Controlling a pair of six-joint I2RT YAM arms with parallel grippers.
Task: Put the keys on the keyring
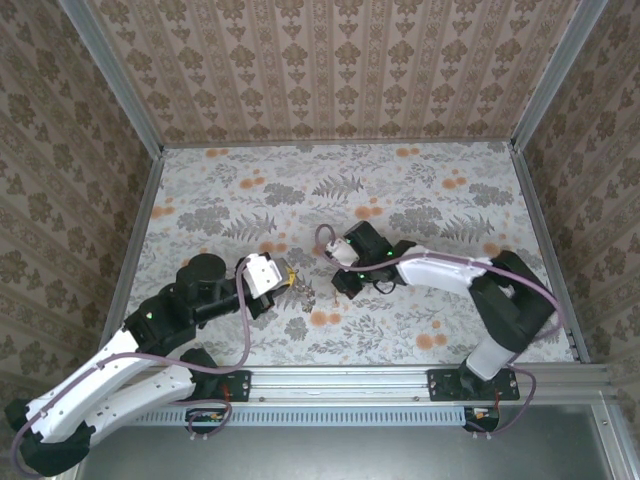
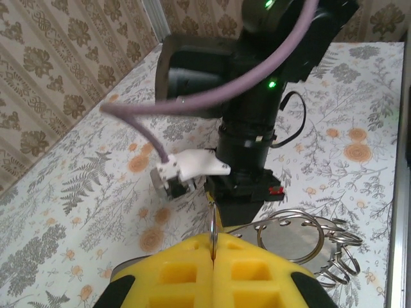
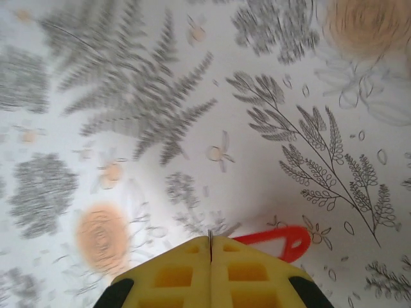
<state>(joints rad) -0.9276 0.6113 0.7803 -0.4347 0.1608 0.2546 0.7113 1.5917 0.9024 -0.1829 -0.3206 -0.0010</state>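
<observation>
My left gripper (image 2: 212, 249) is pinched fully closed on the keyring (image 2: 212, 223), a thin dark metal hoop standing edge-on between the yellow pads. My right gripper (image 3: 210, 249), closed too, clamps the key (image 3: 280, 242), a silvery sliver whose red oval loop pokes out sideways to the right. The key sits just beyond the hoop, and the right arm has it. The blade is buried in the pads. I can't find the hoop's opening, and silvery wire loops (image 2: 292, 234) crowd in beside it.

Perhaps lab: wallpapered, aluminium-framed robot cell (image 1: 340, 70)
</observation>
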